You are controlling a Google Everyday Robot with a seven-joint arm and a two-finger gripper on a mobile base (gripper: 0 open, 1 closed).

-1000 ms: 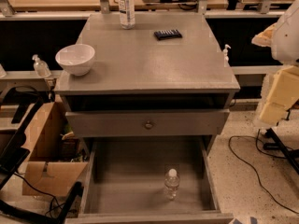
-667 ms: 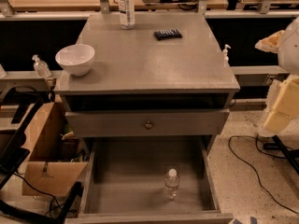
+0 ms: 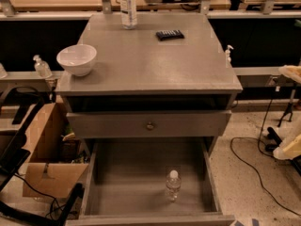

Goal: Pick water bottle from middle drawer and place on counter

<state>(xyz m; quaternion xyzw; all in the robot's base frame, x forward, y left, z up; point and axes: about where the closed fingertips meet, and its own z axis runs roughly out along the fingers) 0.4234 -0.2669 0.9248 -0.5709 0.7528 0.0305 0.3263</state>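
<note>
The water bottle [image 3: 173, 185], small and clear with a white cap, stands upright on the grey floor of the open middle drawer [image 3: 131, 187], right of centre and near the front. The counter [image 3: 150, 60] is the flat grey top of the cabinet above it. My gripper is partly in view. Pale parts of my arm [image 3: 291, 147] show at the right edge, well away from the drawer and the bottle.
On the counter stand a white bowl [image 3: 76, 59] at the left, a clear bottle with a broad white label [image 3: 128, 6] at the back and a black flat object [image 3: 170, 34]. A shut drawer front with a knob [image 3: 150, 125] sits above the open drawer. A cardboard box [image 3: 47, 154] is on the left, cables [image 3: 254, 166] on the right.
The pale arm parts at the right edge have drawn further right, showing less of themselves. The water bottle and the drawer have not moved.
</note>
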